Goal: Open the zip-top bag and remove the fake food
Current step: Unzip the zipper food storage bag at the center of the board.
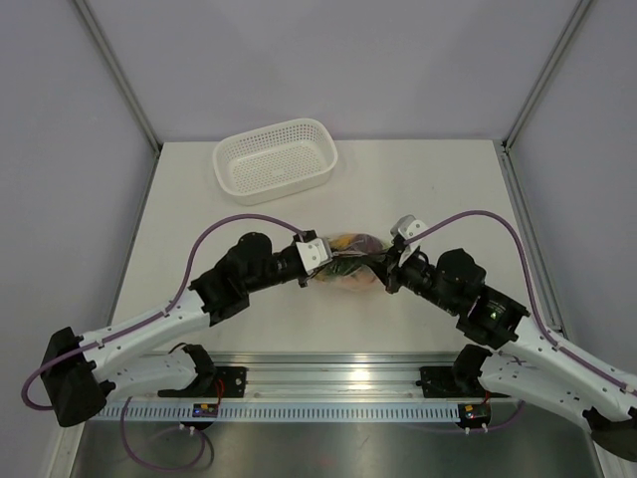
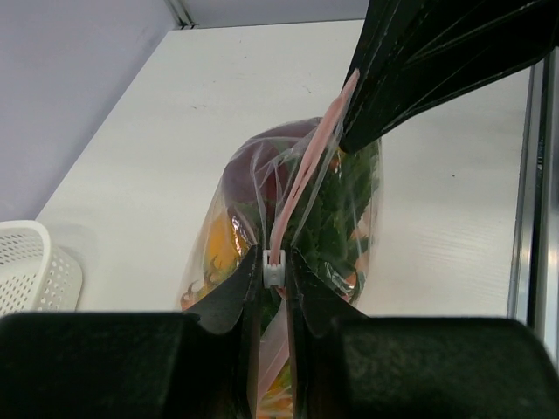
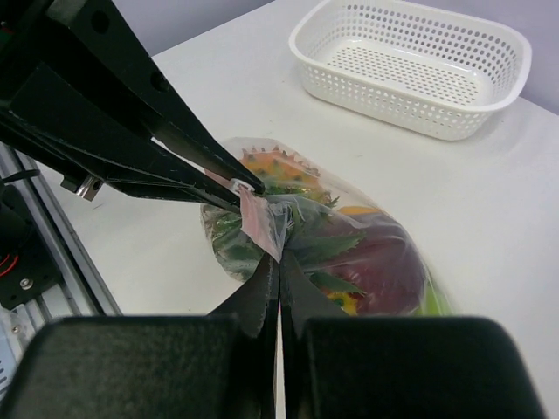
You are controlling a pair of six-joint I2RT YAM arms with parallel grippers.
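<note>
Pinching: left gripper [image 2: 274,260] clamps zip-top bag [image 2: 345,218] slider [image 2: 273,270] | right gripper [image 3: 278,260] clamped on pink strip [image 3: 258,220]

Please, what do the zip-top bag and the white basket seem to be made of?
The zip-top bag looks like thin clear glossy plastic film: it crinkles and the fake food shows through. The basket seems rigid matte white plastic with moulded holes.

So the whole thing sits on a flat off-white rectangular table [image 1: 448,199]. Plain pale lavender-grey wall panels [image 1: 348,60] box in the table's far side and both flanks, with slim silver metal posts [image 1: 119,75] rising from its far corners. A ribbed silver aluminium rail [image 1: 338,370] runs along its near edge. Lighting's soft and even across the table top.
</note>
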